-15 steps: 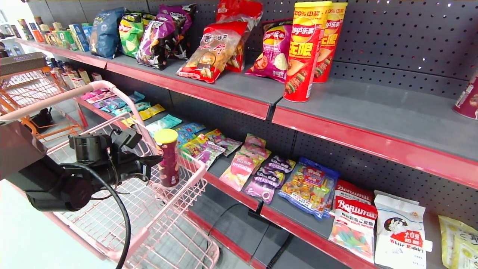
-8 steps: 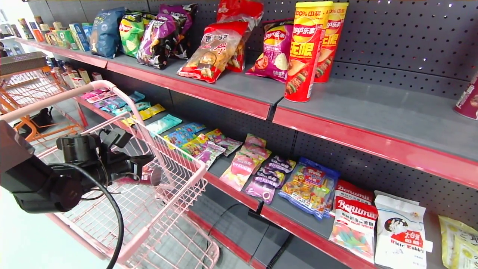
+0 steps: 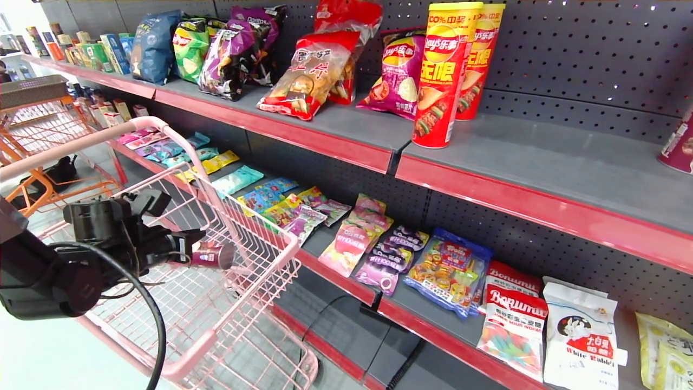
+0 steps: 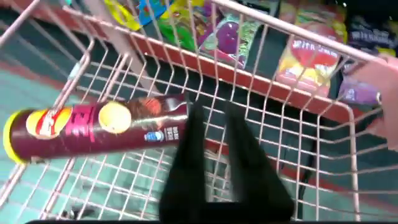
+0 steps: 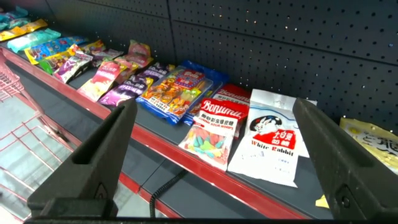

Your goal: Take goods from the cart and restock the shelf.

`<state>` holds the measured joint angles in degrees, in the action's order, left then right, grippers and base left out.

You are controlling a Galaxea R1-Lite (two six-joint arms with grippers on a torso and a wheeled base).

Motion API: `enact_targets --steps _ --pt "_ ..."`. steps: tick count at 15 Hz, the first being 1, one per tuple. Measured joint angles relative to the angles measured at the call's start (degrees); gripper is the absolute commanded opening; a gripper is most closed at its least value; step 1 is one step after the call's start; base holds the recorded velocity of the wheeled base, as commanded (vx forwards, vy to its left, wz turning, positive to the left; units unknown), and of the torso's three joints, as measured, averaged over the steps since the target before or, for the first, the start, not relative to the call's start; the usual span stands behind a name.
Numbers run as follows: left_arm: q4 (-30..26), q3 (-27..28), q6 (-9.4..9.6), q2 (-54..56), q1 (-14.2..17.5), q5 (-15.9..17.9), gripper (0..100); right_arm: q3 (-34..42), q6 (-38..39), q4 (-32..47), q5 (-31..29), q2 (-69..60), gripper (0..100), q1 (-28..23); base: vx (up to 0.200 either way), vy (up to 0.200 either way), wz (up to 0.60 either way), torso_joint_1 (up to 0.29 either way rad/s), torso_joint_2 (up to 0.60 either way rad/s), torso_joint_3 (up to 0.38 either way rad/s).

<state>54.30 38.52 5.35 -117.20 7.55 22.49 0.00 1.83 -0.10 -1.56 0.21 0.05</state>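
The shelf (image 3: 541, 157) spans the scene as grey boards with red front edges against pegboard. Its upper board carries a row of chip bags (image 3: 303, 76) leaning back. To their right stand two tall red-and-yellow tubes (image 3: 441, 76), upright and one just behind the other. Right of these the board is bare up to a maroon tube (image 3: 677, 143) cut off at the view's edge. The lower board (image 3: 335, 273) holds flat candy packets (image 3: 379, 249) laid side by side, with a white bag (image 3: 579, 336) near its right end.

The pink wire cart (image 3: 281, 235) stands before the shelf on the robot's left, its far rim close to the lower board. An orange cart (image 3: 38, 130) stands behind it, well apart.

The task's thing, a maroon chip can (image 3: 216, 255) with a yellow lid, is inside the pink cart, lying on its side. In the left wrist view the chip can (image 4: 93, 127) stretches across the wire mesh, lid end away from the fingers.

The left end effector (image 3: 195, 250) hangs inside the cart's basket. The left wrist view shows this end effector (image 4: 214, 112) with its two dark fingers a little apart and only cart wire between them. The can's base end is just beside one finger; contact cannot be told.

The right end effector (image 5: 216, 106) has its fingers spread wide on nothing, facing the lower board's packets.
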Motion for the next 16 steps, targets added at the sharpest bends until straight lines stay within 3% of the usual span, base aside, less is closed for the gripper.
enact_targets --steps 1,3,4,7,10,11,13,16 --pt "-0.1 -0.3 -4.73 0.5 0.0 -2.9 100 0.0 0.0 0.0 0.0 0.0 100 0.0 0.000 0.000 0.00 0.000 0.00 0.000" --pt "-0.8 -0.5 -13.25 1.2 -0.1 -12.3 100 0.0 0.0 0.0 0.0 0.0 100 0.0 0.000 0.000 0.00 0.000 0.00 0.000" --pt "-1.5 -0.4 -16.87 1.2 0.0 -15.2 100 0.0 0.0 0.0 0.0 0.0 100 0.0 0.000 0.000 0.00 0.000 0.00 0.000" --pt "-6.6 0.0 -29.11 1.0 0.9 -21.1 100 0.0 0.0 0.0 0.0 0.0 100 0.0 0.000 0.000 0.00 0.000 0.00 0.000" --pt "-10.1 4.1 -38.58 -0.5 1.7 -25.2 100 0.0 0.2 0.0 0.0 0.0 100 0.0 0.000 0.000 0.00 0.000 0.00 0.000" --pt "-10.9 6.0 -41.27 -1.5 2.0 -26.4 100 0.0 0.3 0.0 0.0 0.0 100 0.0 0.000 0.000 0.00 0.000 0.00 0.000" --pt "-13.2 8.1 -42.94 -3.1 2.2 -26.7 100 0.0 0.3 -0.1 -0.1 0.0 100 0.0 0.000 0.000 0.00 0.000 0.00 0.000" --pt "-20.2 13.0 -47.38 -4.9 3.4 -26.8 100 0.0 0.4 -0.1 -0.1 0.0 100 0.0 0.000 0.000 0.00 0.000 0.00 0.000"
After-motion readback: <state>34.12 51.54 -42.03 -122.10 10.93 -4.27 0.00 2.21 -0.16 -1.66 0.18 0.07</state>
